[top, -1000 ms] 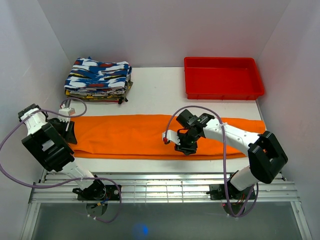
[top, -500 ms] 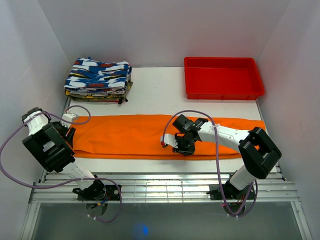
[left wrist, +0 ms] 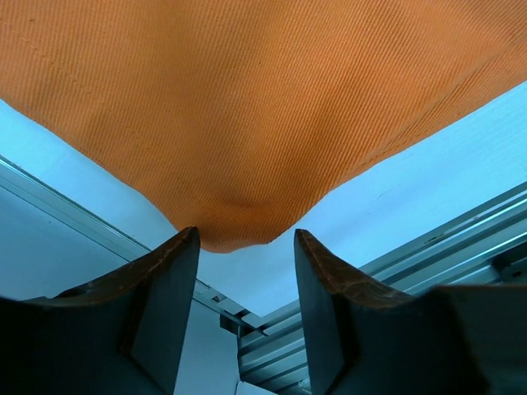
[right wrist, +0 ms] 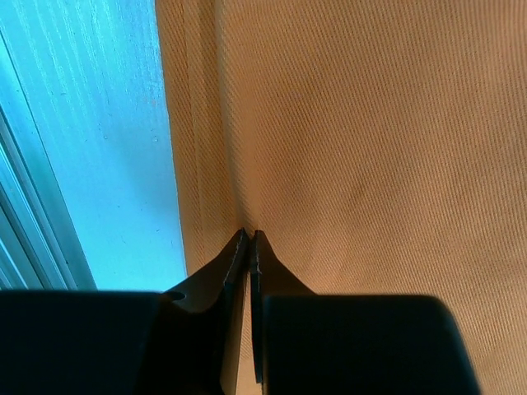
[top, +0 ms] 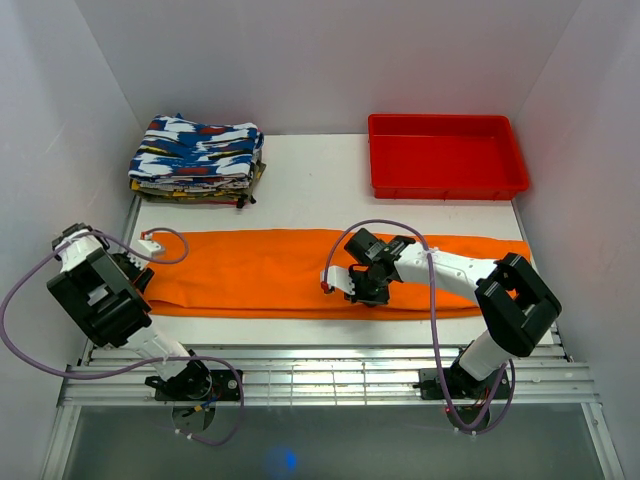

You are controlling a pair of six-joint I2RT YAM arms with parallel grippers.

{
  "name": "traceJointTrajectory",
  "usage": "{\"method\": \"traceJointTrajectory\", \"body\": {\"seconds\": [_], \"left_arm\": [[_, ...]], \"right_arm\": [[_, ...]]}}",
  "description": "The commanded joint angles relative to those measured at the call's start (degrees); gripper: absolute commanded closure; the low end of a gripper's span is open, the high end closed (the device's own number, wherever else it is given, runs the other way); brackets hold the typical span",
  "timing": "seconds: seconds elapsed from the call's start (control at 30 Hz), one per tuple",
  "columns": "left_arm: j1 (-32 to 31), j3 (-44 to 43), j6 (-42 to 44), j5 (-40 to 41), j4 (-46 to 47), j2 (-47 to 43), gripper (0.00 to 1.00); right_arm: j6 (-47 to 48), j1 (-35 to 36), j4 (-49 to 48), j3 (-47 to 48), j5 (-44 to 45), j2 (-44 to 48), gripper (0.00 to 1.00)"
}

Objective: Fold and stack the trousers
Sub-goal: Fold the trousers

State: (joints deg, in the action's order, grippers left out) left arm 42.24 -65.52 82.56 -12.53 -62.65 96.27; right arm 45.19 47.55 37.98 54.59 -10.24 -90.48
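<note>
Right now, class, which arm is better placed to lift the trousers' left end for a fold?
Left: the open left gripper straddles an end corner of the trousers; the right gripper is shut mid-length.

A stack of folded clothes (top: 197, 160) sits at the far left of the white table (top: 300, 190), its top piece patterned in blue, white and red (the layers beneath show yellow and dark edges). At the far right lies a red tray (top: 445, 188), rectangular and shallow, with nothing inside, well apart from the stack. Plain pale walls (top: 320, 60) close in the far side and both flanks. Along the near edge run aluminium rails (top: 330, 375), parallel to the table's front.
</note>
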Motion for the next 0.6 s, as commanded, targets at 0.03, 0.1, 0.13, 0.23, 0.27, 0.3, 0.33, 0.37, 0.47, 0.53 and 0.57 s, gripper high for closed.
{"method": "traceJointTrajectory", "body": {"seconds": [0.03, 0.1, 0.13, 0.23, 0.27, 0.3, 0.33, 0.37, 0.47, 0.53, 0.57], "left_arm": [[0.3, 2.5, 2.0, 1.4, 4.1, -3.5, 0.43], [0.3, 2.9, 0.9, 1.4, 6.5, -3.7, 0.46], [0.2, 3.1, 0.4, 1.7, 7.3, -3.8, 0.46], [0.3, 3.7, -1.6, 2.5, 10.3, -4.3, 0.39], [0.3, 4.3, -1.7, 2.8, 10.4, -4.3, 0.38], [0.3, 4.9, -1.8, 3.0, 10.6, -4.6, 0.37], [0.3, 5.2, -1.8, 3.0, 10.8, -4.8, 0.36], [0.3, 5.7, -1.8, 3.1, 11.1, -4.9, 0.35], [0.3, 7.3, -2.4, 3.7, 12.3, -5.2, 0.33], [0.2, 8.2, -2.9, 4.1, 12.9, -5.0, 0.33], [0.3, 8.5, -3.3, 4.4, 13.3, -4.9, 0.32]], "right_arm": [[-0.1, 0.3, 1.1, 2.5, -1.4, -0.2, 0.92], [-0.1, 0.3, 1.3, 2.9, -1.4, -0.1, 0.92], [-0.1, 0.3, 1.5, 3.4, -1.6, -0.1, 0.92], [-0.1, 0.3, 2.2, 4.5, -2.2, -0.2, 0.92], [-0.2, 0.3, 2.5, 5.1, -2.4, -0.2, 0.92], [-0.1, 0.4, 2.7, 5.4, -2.6, -0.3, 0.92], [-0.1, 0.3, 3.0, 5.5, -2.9, -0.4, 0.92], [0.0, 0.3, 3.3, 5.9, -3.0, -0.5, 0.92], [0.5, 0.3, 4.2, 6.0, -3.7, -0.1, 0.92], [0.9, 0.3, 4.8, 5.8, -4.1, 0.8, 0.92], [1.1, 0.3, 5.2, 5.8, -4.3, 1.0, 0.92]]}}
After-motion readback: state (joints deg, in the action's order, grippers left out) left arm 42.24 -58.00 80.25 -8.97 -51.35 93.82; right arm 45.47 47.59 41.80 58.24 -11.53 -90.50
